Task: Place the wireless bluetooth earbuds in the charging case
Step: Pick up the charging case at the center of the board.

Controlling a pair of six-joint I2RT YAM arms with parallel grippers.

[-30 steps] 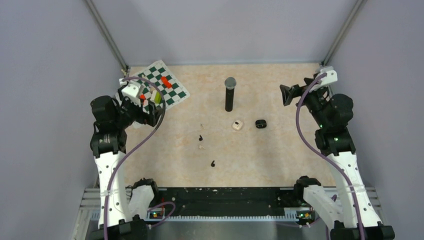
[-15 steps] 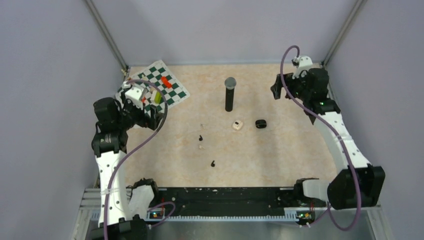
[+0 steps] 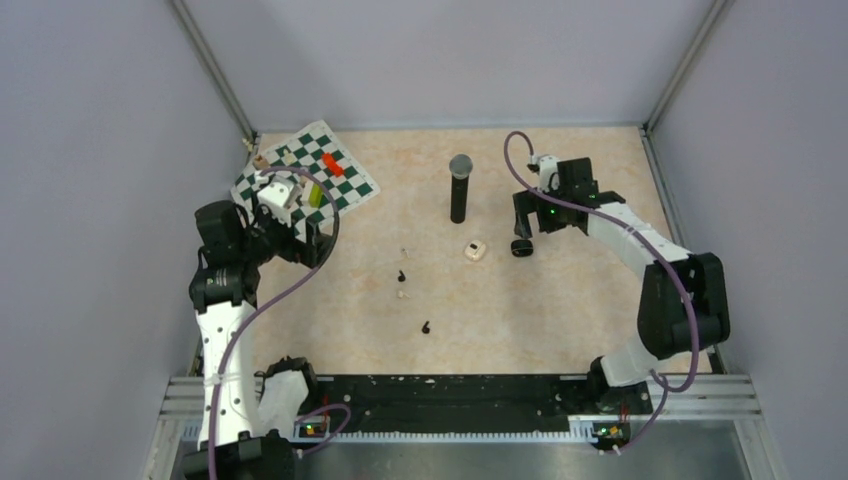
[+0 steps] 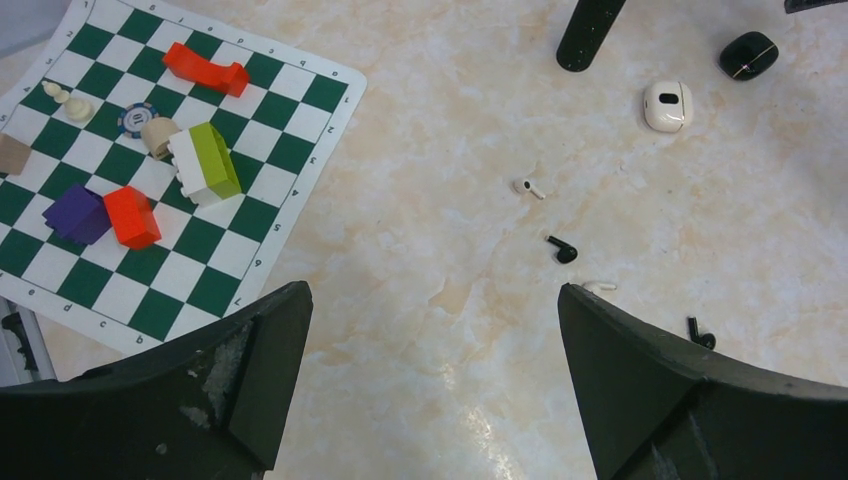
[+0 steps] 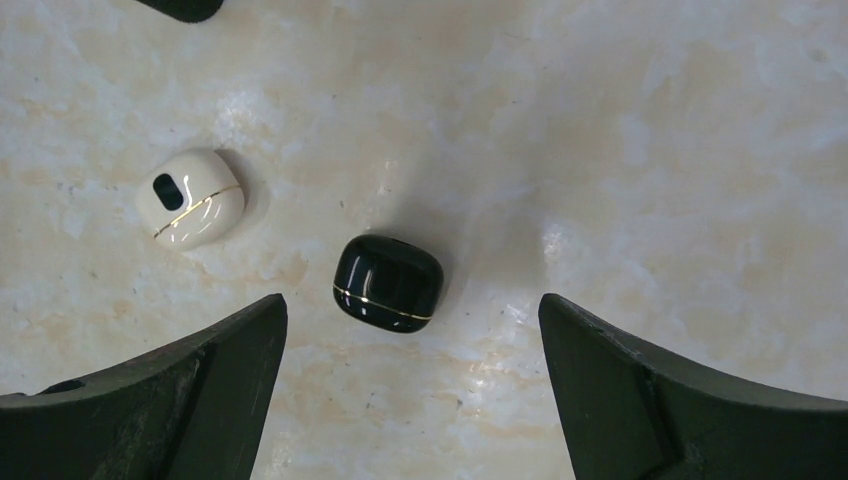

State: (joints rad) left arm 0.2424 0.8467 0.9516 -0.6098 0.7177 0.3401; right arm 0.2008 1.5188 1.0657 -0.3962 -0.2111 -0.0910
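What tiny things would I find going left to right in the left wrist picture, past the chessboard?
Upper white earbud → middle black earbud → lower white earbud → white charging case → bottom black earbud → black charging case. The microphone overlaps, so I skip it.

Right gripper (image 5: 410,310) jaws are spread wide. The black case (image 5: 388,283) lies between them, with bare table (image 3: 560,310) on either side. The white case (image 5: 190,197) lies near. A microphone (image 3: 460,187) stands just behind both cases. The earbuds (image 4: 562,249) are scattered mid-table, apart from one another. A chessboard (image 3: 305,178) loaded with blocks fills the far-left corner.
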